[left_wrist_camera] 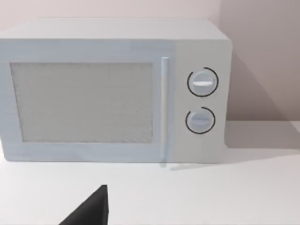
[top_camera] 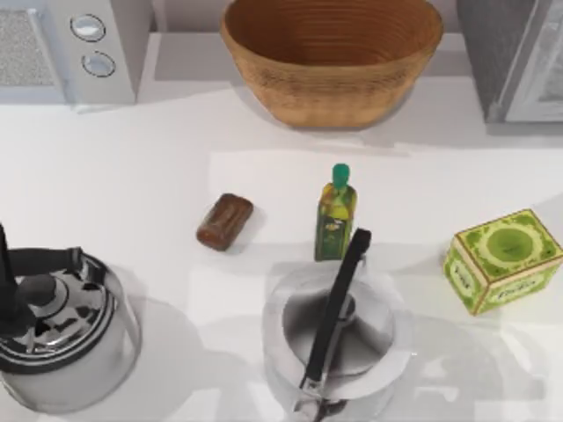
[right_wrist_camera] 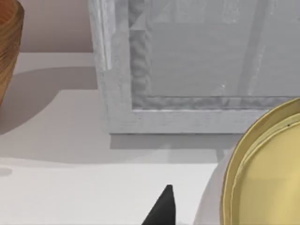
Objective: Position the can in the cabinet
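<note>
From my seat, the can [top_camera: 225, 221] lies on its side on the white worktop [top_camera: 132, 193], just left of centre in the top view, tilted so one end points toward the upper right. Just to its right, apart from it, stands the oil bottle [top_camera: 335, 214] with its green cap. Below the bottle, at the lower centre of the frame, sits a metal kettle [top_camera: 341, 347] with a black handle [top_camera: 335, 303] arching over it, and a second kettle [top_camera: 60, 330] fills the lower left corner. At the right edge a green box [top_camera: 503, 259] rests on the worktop, well apart from the can. A woven basket [top_camera: 331, 54] stands at the top centre, a microwave [top_camera: 75, 48] at the upper left, and the cabinet [top_camera: 515, 57] at the upper right. My left wrist camera faces the microwave [left_wrist_camera: 112, 91] front, door shut, two dials on its right side; a dark fingertip [left_wrist_camera: 91, 208] of my left hand pokes in at the lower edge, and I cannot tell whether that hand is apart or together. My right wrist camera looks at the cabinet [right_wrist_camera: 187, 70] with the basket [right_wrist_camera: 9, 47] at the left edge and a yellow rounded rim [right_wrist_camera: 262, 168] at the lower right; a dark fingertip [right_wrist_camera: 161, 208] of my right hand shows at the bottom, and again I cannot tell its state.
</note>
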You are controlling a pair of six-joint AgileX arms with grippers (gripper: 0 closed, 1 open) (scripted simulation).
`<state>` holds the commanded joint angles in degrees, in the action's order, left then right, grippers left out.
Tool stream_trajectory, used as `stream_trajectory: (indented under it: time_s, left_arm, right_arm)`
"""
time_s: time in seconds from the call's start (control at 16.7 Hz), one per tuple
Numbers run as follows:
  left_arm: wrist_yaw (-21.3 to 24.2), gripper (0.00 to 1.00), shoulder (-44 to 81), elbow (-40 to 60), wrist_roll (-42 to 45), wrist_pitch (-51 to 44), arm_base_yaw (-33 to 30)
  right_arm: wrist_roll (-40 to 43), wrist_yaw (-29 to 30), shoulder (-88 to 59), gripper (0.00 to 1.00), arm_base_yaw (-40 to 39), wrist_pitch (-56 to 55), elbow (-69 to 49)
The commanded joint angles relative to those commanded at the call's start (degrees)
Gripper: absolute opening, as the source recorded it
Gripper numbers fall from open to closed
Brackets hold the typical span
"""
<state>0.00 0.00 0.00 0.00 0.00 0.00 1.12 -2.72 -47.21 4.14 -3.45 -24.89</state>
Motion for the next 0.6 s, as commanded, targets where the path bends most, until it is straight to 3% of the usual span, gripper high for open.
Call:
stream_trajectory:
  time_s: [0.36, 0.6]
  left_arm:
    - [0.00, 1.00, 0.00, 0.00, 0.00, 0.00, 0.00]
    - [0.00, 1.00, 0.00, 0.00, 0.00, 0.00, 0.00]
  right_arm:
    - [-1.05, 2.07, 31.71, 0.00, -2.11, 1.71, 14.83]
    - [-1.17, 2.54, 44.23, 0.00, -3.73, 3.07, 22.65]
